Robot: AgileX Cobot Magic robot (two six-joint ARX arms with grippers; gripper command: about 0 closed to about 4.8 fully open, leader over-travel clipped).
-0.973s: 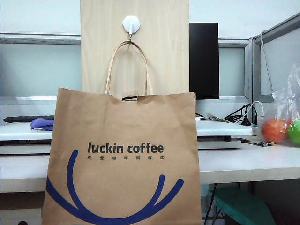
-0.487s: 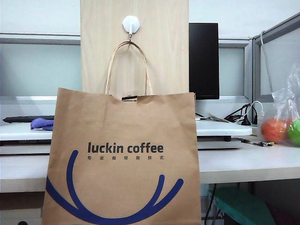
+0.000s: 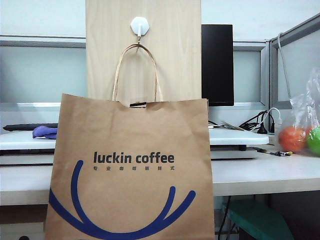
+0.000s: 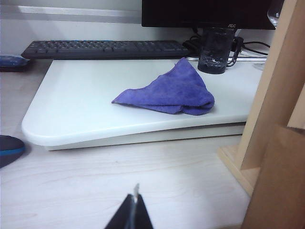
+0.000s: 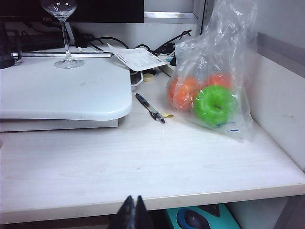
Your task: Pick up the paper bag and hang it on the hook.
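Note:
The brown paper bag (image 3: 132, 170) with "luckin coffee" lettering hangs by its twisted handle (image 3: 137, 48) from the white hook (image 3: 140, 26) on the wood-grain board (image 3: 175, 50). It fills the middle of the exterior view, where neither gripper shows. In the left wrist view the left gripper (image 4: 135, 199) hovers low over the desk, its jaws pressed together with a thin pale sliver at the tips. The bag's side (image 4: 281, 186) and the board's stand (image 4: 279, 81) are off to one side of it. The right gripper (image 5: 133, 200) is almost shut, just past the desk's front edge.
A purple cloth (image 4: 171, 90) lies on a white raised platform (image 4: 71, 109), with a keyboard (image 4: 105, 47) and dark cup (image 4: 215, 52) behind. Near the right gripper are a clear plastic bag of fruit (image 5: 209, 95), a pen (image 5: 150, 109) and a wine glass (image 5: 62, 28).

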